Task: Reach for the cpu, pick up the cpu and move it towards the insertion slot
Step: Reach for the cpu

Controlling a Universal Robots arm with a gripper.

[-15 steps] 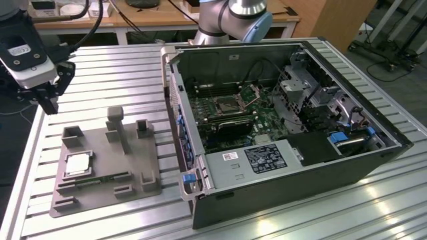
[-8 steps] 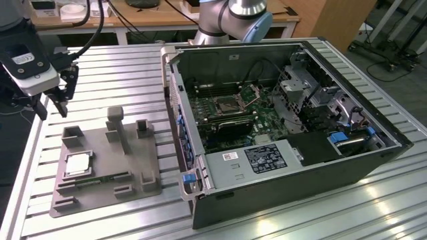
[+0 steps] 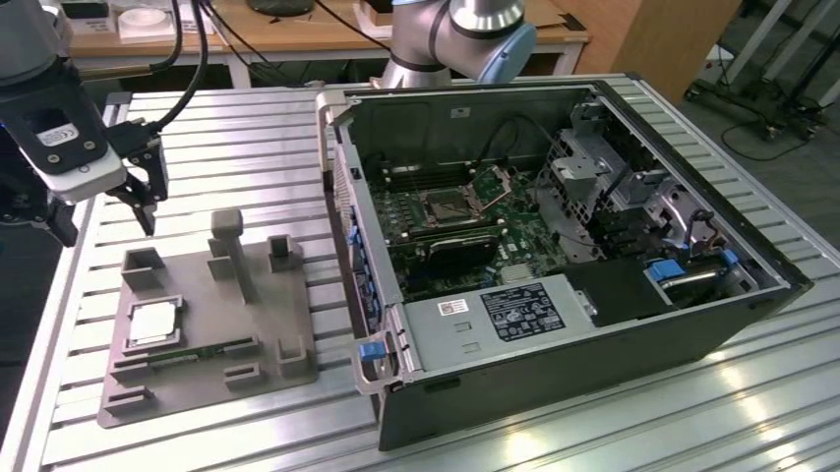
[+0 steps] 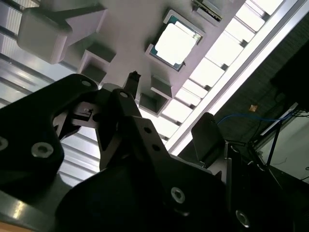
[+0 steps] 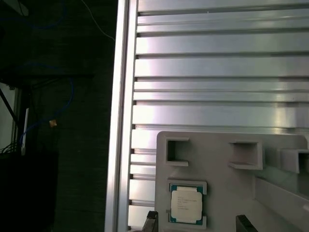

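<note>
A grey fixture tray (image 3: 210, 317) lies beside the open computer case (image 3: 552, 385).

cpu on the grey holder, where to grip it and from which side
The cpu lies flat in the grey holder, tabs along two sides, so probably come straight down and pinch the two free opposite edges.

cpu (image 5: 186, 204): shiny metal top | table (image 5: 217, 67): glossy ribbed metal | holder (image 5: 212, 169): matt grey plastic

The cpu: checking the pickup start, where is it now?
The cpu sits in the grey fixture at the exterior view's left, beside the computer case, the gripper clear of it.
</note>
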